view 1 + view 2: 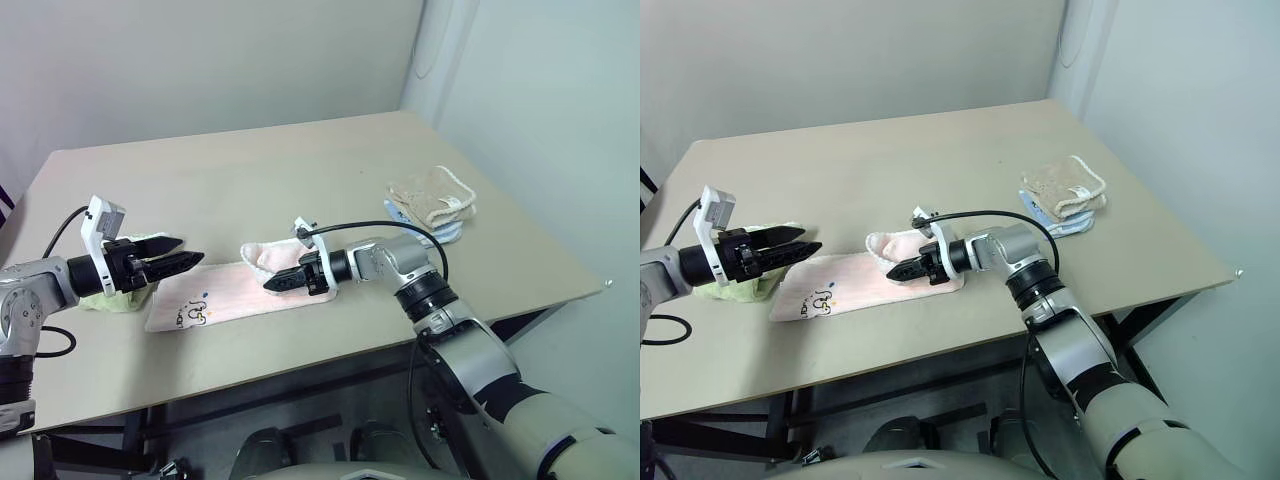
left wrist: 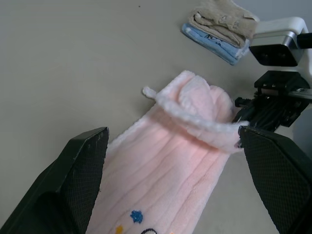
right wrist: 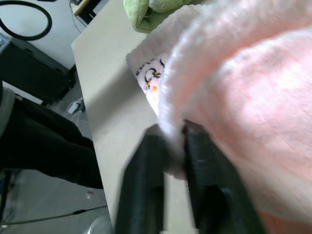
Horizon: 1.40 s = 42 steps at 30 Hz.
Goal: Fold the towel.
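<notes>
The pale pink towel lies lengthwise near the table's front edge, its printed motif at the left end. Its right end is turned over into a loose hump edged with white trim. My right gripper points left, low at the near side of that hump. Its fingers are closed, with the towel's white edge held at their tips. My left gripper hovers wide open above the towel's left end, holding nothing and pointing toward the right gripper.
A small light green towel lies bunched under my left arm, touching the pink towel's left end. A folded beige towel on a blue one sits at the right of the table. The table's front edge runs close in front of the pink towel.
</notes>
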Available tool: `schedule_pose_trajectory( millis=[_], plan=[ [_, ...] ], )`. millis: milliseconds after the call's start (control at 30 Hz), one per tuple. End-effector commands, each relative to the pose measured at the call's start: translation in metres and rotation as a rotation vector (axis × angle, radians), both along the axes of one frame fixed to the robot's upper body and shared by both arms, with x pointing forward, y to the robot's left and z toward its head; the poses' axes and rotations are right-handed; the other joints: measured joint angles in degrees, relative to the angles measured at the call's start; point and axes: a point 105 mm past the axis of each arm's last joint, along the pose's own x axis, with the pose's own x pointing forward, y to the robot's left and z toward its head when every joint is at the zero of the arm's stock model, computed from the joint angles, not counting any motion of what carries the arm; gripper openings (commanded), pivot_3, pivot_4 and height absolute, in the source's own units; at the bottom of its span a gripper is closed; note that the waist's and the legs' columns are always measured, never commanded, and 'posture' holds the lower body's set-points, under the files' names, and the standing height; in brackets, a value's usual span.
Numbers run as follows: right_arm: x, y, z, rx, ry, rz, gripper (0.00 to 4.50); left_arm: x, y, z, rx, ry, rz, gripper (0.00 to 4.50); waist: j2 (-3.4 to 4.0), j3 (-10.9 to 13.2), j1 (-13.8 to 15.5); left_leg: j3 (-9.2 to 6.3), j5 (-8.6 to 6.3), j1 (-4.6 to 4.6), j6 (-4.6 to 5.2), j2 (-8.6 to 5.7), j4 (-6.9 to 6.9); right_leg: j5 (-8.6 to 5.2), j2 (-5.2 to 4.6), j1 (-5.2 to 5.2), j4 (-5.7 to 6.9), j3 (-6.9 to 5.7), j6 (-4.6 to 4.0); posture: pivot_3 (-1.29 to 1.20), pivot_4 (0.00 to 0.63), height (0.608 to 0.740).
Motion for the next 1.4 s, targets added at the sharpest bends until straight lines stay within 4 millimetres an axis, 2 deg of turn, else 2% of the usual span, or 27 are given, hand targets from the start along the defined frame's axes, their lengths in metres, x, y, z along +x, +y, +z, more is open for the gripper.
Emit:
schedule_pose_trajectory(
  millis=[33,133,233,267,300,367,433,500,633,767,800,900,967,1033,1167,1233,1400],
  plan=[
    [-0.004,0.004,0.02,0.096,-0.044,0.051,2.05,0.002,-0.004,0.011,0.014,-0.052,-0.024,4.5,0.0,0.0,0.04,0.0,0.01,0.0,0.01,0.0,0.0,0.04,0.01,0.0,0.0,0.0,0.07,0.0,0.0,0.74],
    [-0.013,-0.003,0.033,0.142,-0.075,0.105,3.06,0.002,-0.007,0.01,0.007,-0.051,-0.034,4.5,-0.02,0.0,0.2,-0.01,0.05,-0.02,0.09,0.0,0.0,0.04,0.01,0.0,-0.01,0.0,0.08,0.0,0.0,0.74],
    [-0.01,-0.012,0.04,0.154,-0.109,0.082,4.1,0.002,-0.008,0.009,0.001,-0.049,-0.037,4.5,-0.04,-0.01,0.12,-0.01,0.05,0.0,0.09,-0.01,0.03,0.02,-0.02,0.02,-0.02,0.0,0.04,0.0,0.0,0.74],
    [-0.004,-0.023,0.056,0.22,-0.141,0.045,4.44,0.002,-0.012,0.009,-0.009,-0.052,-0.047,4.5,-0.04,-0.01,0.12,-0.01,0.0,0.01,0.01,-0.01,0.03,-0.02,-0.02,0.02,-0.01,0.0,-0.03,0.0,0.0,0.74],
    [0.0,-0.031,0.068,0.269,-0.165,0.02,4.44,0.002,-0.016,0.008,-0.016,-0.054,-0.055,4.5,-0.03,0.0,0.2,-0.01,0.0,0.02,0.0,-0.01,0.03,-0.03,-0.02,0.03,0.0,0.0,-0.06,0.0,0.0,0.74],
    [0.008,-0.046,0.082,0.306,-0.272,-0.038,4.19,0.004,-0.021,0.006,-0.035,-0.06,-0.055,4.1,-0.05,0.0,0.36,-0.01,0.0,0.02,0.0,-0.02,0.03,-0.03,-0.05,0.05,-0.01,-0.01,-0.06,0.0,0.0,0.74],
    [0.01,-0.06,0.094,0.367,-0.357,-0.069,3.66,0.009,-0.027,0.0,-0.055,-0.07,-0.05,3.64,-0.07,-0.01,0.3,-0.01,0.0,0.03,0.0,-0.03,0.04,-0.03,-0.06,0.08,-0.04,-0.01,-0.05,0.0,0.0,0.74],
    [0.015,-0.068,0.104,0.431,-0.377,-0.105,2.9,0.011,-0.037,-0.004,-0.071,-0.077,-0.068,2.9,-0.06,-0.01,0.25,-0.01,0.0,0.03,0.0,-0.02,0.03,-0.03,-0.05,0.09,-0.04,-0.01,-0.05,0.0,0.0,0.74],
    [0.027,-0.072,0.101,0.438,-0.399,-0.167,1.54,0.019,-0.059,-0.009,-0.1,-0.098,-0.102,1.57,-0.06,0.0,0.08,0.0,0.08,0.19,0.13,0.03,0.03,0.05,0.07,0.2,-0.01,0.0,0.08,0.0,0.0,0.74],
    [0.03,-0.07,0.094,0.445,-0.401,-0.177,0.11,0.026,-0.074,-0.01,-0.097,-0.107,-0.127,0.18,-0.06,0.0,0.11,-0.02,0.1,0.28,0.14,0.05,0.04,0.05,0.13,0.28,-0.01,0.01,0.08,0.0,0.0,0.74],
    [0.031,-0.067,0.088,0.421,-0.4,-0.178,0.01,0.028,-0.077,-0.014,-0.065,-0.11,-0.131,0.03,-0.06,0.0,0.12,-0.01,0.1,0.28,0.14,0.05,0.04,0.05,0.13,0.28,-0.01,0.02,0.08,0.0,0.0,0.74],
    [0.039,-0.056,0.054,0.257,-0.421,-0.209,0.01,0.031,-0.09,-0.031,0.038,-0.119,-0.174,0.03,-0.06,-0.01,0.09,-0.01,0.1,0.32,0.14,0.04,0.03,0.05,0.13,0.33,-0.03,0.03,0.08,0.0,0.0,0.74],
    [0.045,-0.05,0.038,0.194,-0.441,-0.242,0.01,0.029,-0.099,-0.038,0.044,-0.117,-0.211,0.03,-0.06,0.0,0.11,0.01,0.1,0.39,0.14,0.04,0.02,-0.02,0.14,0.38,-0.02,0.03,-0.05,0.0,0.0,0.74],
    [0.049,-0.046,0.029,0.184,-0.419,-0.273,0.01,0.028,-0.107,-0.043,0.031,-0.108,-0.237,0.03,-0.06,0.0,0.13,0.01,0.1,0.39,0.14,0.05,0.03,-0.03,0.14,0.37,-0.01,0.03,-0.06,0.0,0.0,0.74],
    [0.053,-0.039,-0.015,-0.015,-0.439,-0.292,0.01,0.028,-0.122,-0.068,0.061,-0.064,-0.262,0.03,-0.07,-0.01,0.16,0.02,0.11,0.38,0.14,0.04,0.05,0.01,0.14,0.39,-0.01,0.06,0.01,0.0,0.0,0.74],
    [0.054,-0.039,-0.028,-0.082,-0.451,-0.298,0.01,0.027,-0.122,-0.082,0.116,-0.029,-0.274,0.03,-0.06,0.0,0.13,0.02,0.11,0.39,0.15,0.03,0.05,0.03,0.14,0.4,-0.01,0.06,0.04,0.0,0.0,0.74],
    [0.038,-0.044,-0.055,-0.19,-0.484,-0.19,0.01,-0.002,-0.114,-0.127,0.291,0.084,-0.405,0.03,-0.07,-0.04,-0.01,0.02,0.11,0.44,0.15,0.05,0.03,0.03,0.17,0.4,-0.01,0.08,0.05,0.0,0.0,0.74]
  ],
)
